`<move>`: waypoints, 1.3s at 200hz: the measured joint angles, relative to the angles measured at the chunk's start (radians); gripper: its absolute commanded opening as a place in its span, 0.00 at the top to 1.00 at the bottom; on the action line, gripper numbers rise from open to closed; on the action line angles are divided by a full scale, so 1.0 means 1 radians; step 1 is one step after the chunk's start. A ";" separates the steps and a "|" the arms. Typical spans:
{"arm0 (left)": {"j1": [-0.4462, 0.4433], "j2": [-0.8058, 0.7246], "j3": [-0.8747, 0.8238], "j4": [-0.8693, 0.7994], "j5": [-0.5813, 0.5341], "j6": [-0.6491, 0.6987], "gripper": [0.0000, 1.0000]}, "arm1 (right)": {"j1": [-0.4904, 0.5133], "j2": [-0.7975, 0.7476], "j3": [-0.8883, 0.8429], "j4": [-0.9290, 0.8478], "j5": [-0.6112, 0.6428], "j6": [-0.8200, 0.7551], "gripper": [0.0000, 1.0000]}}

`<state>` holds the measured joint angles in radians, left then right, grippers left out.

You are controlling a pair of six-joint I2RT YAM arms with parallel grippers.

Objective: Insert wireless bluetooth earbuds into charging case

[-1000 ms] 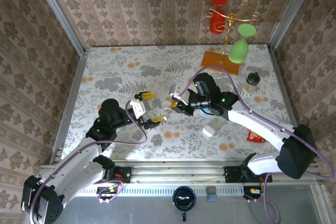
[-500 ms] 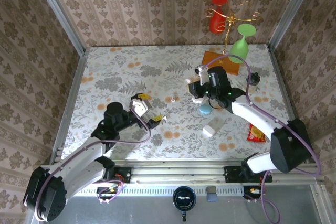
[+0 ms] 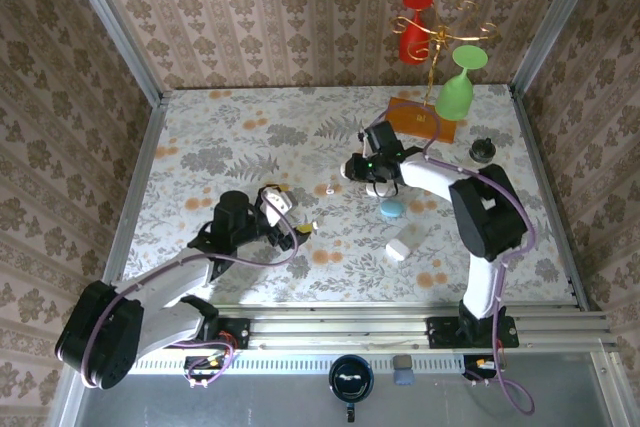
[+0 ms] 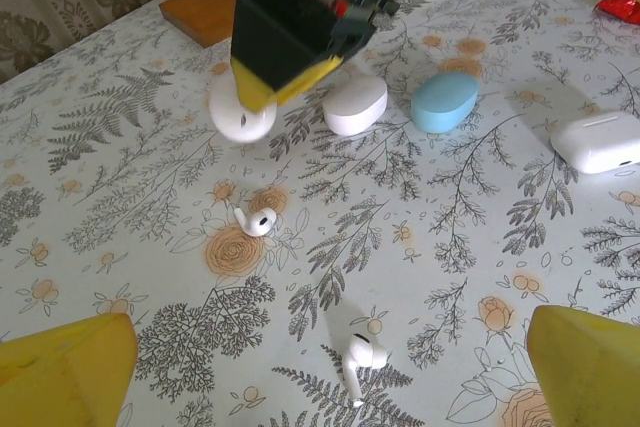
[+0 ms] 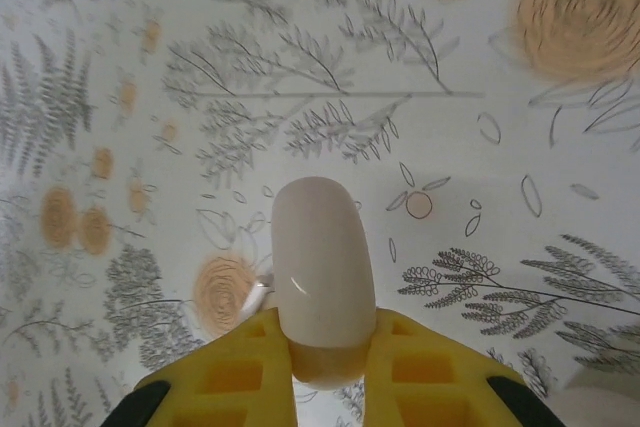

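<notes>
Floral counter (image 3: 220, 137): right jaws clamped on white case (image 5: 320, 267), left jaws wide apart over loose earbuds (image 4: 358, 359), one between them, one at their 11 o'clock; I reckon pickup's next, needs centring then closing.

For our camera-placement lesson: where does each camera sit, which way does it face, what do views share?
Top external: above, behind the bases, facing down at the table; both arms show.
Left wrist: faces the right gripper; own yellow fingertips at bottom corners.
Right wrist: faces down; own fingers clamp a white case.
Shared: top and left wrist show the blue case.
</notes>
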<state>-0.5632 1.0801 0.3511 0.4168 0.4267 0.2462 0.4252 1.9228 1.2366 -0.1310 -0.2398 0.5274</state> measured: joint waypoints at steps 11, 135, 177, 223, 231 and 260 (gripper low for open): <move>0.000 0.005 0.000 0.004 0.000 0.000 0.00 | 0.000 0.038 0.015 -0.001 -0.007 0.004 0.88; -0.019 0.026 0.003 0.012 0.031 0.000 0.00 | 0.000 -0.235 -0.129 -0.053 0.084 -0.133 0.30; -0.020 0.026 0.019 0.011 0.049 0.000 0.00 | 0.000 -0.455 -0.258 -0.208 0.154 -0.146 0.25; -0.020 0.027 0.044 0.006 0.060 0.000 0.00 | 0.021 -0.610 -0.455 -0.314 0.180 -0.016 0.20; -0.019 0.027 0.044 0.006 0.063 0.000 0.00 | 0.025 -0.631 -0.495 -0.320 0.180 0.000 0.19; -0.020 0.027 0.044 0.004 0.067 0.000 0.00 | 0.031 -0.640 -0.591 -0.311 0.163 0.027 0.19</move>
<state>-0.5831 1.1072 0.3954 0.4206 0.4934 0.2466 0.4564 1.2831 0.6460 -0.4419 -0.0772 0.5545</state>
